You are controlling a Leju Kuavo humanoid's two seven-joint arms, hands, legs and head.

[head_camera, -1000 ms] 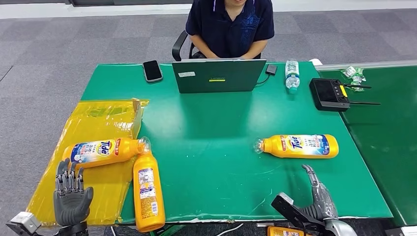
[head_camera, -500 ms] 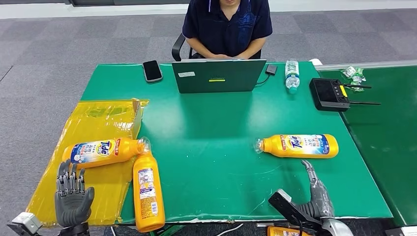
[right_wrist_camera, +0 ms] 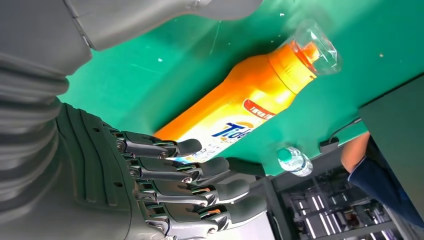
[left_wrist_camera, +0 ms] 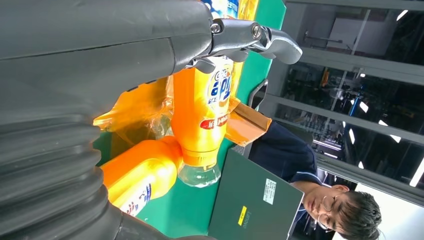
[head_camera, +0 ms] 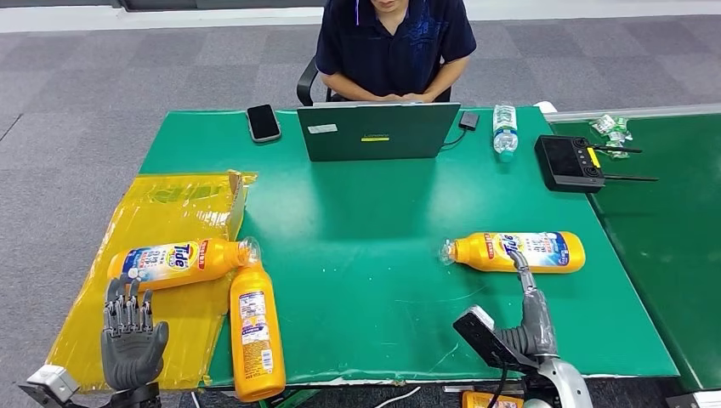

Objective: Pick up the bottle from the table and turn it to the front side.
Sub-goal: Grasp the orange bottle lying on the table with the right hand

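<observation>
Head view: the right hand [head_camera: 529,319] reaches up from the near edge with fingers spread, holding nothing — its fingertips [head_camera: 516,257] overlap the bottle [head_camera: 517,252] at about 12 o'clock from the palm. That bottle lies on its side on the green bench [head_camera: 366,221], cap toward 9 o'clock. The left hand [head_camera: 132,338] hangs open over the yellow bag [head_camera: 170,212].

We see bare green worktop [head_camera: 366,255] around the lying bottle [head_camera: 519,252] except on its near side, where our right hand's fingertips reach over it. The laptop [head_camera: 378,132], water bottle [head_camera: 505,131] and black controller [head_camera: 570,161] stand well behind it.
</observation>
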